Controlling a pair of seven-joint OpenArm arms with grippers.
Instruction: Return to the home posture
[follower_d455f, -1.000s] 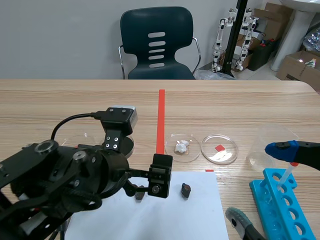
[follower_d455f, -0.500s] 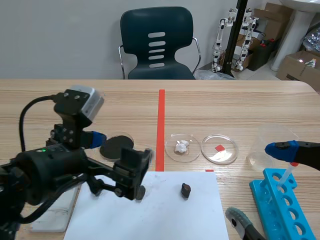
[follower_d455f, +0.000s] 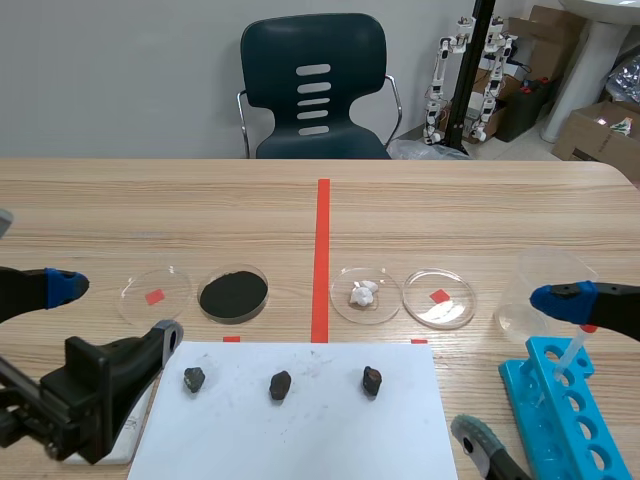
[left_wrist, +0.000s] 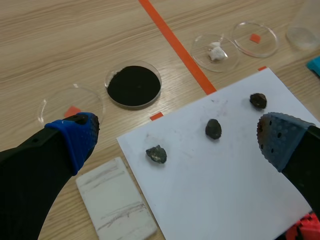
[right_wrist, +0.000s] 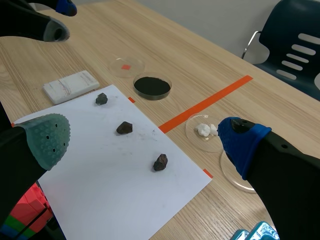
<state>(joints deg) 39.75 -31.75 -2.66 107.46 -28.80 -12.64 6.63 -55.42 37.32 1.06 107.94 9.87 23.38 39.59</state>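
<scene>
Left gripper (left_wrist: 176, 129): jaws spread wide, nothing between the pads, touching nothing. It sits low at the near left corner of the table (follower_d455f: 100, 200), above a white slab (left_wrist: 117, 205) and the left edge of the paper sheet (follower_d455f: 300, 440).

Ahead of it are a clear dish with a red mark (follower_d455f: 135, 300) and, just beside that, a dish of black powder (follower_d455f: 266, 288).

On the sheet is a row of three dark stones, apart from one another: left (follower_d455f: 194, 379), middle (follower_d455f: 281, 385), right (follower_d455f: 371, 380).

Past the tape line are a dish with white lumps (follower_d455f: 385, 300) and a second red-marked dish (follower_d455f: 455, 305).

Right gripper (right_wrist: 145, 142): also wide open, empty. It sits low at the table's right edge, above a blue tube rack (follower_d455f: 555, 410) and near a clear beaker (follower_d455f: 545, 275).

A dark chair (follower_d455f: 313, 85) stands behind the table.
</scene>
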